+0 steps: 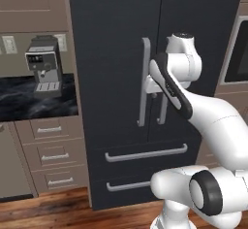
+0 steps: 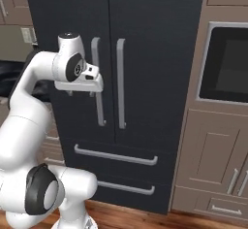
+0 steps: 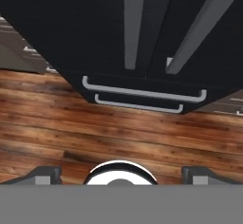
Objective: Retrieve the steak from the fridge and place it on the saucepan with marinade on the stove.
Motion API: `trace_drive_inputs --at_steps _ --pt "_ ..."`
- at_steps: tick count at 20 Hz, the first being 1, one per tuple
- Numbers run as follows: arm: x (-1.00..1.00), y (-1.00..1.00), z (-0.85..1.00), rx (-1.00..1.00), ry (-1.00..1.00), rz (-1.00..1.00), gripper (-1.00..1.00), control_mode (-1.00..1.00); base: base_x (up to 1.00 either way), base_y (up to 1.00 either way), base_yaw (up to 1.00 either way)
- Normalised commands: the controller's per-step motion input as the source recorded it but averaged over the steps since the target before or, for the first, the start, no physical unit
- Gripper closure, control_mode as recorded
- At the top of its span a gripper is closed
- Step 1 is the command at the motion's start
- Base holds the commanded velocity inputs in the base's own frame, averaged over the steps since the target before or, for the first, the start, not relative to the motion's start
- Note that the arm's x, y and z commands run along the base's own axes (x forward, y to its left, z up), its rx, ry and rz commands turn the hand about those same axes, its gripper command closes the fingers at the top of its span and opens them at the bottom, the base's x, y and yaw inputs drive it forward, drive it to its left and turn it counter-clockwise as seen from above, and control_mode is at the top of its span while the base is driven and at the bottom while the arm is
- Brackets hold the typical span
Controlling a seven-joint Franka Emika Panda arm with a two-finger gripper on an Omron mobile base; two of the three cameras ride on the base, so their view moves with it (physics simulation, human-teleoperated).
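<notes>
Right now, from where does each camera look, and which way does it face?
Left base view: behind the arm on its left, facing the closed fridge; arm at lower right.
Right base view: behind on its right, facing the same doors; arm at lower left, open gripper beside the door handles.
Hand view: on the hand, pointing down past the fridge drawers to the wood floor; fingertips at bottom.
All share the fridge.
</notes>
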Motion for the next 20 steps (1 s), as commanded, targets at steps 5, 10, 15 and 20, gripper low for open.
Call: trace_drive_inputs --at_steps 5,10,15,20 --pt "0.0 0.0 0.0 0.0 0.0 0.0 -1.0 1.0 -0.18 -0.2 -0.2" --pt "0.0 0.0 0.0 0.0 0.0 0.0 -1.0 1.0 -0.02 -0.1 -0.14" --pt "0.0 0.0 0.0 0.0 0.0 0.0 -1.0 1.0 0.0 0.0 0.0" --pt "0.0 0.02 -0.07 0.0 -0.01 0.0 -1.0 -1.0 0.0 0.0 0.0"
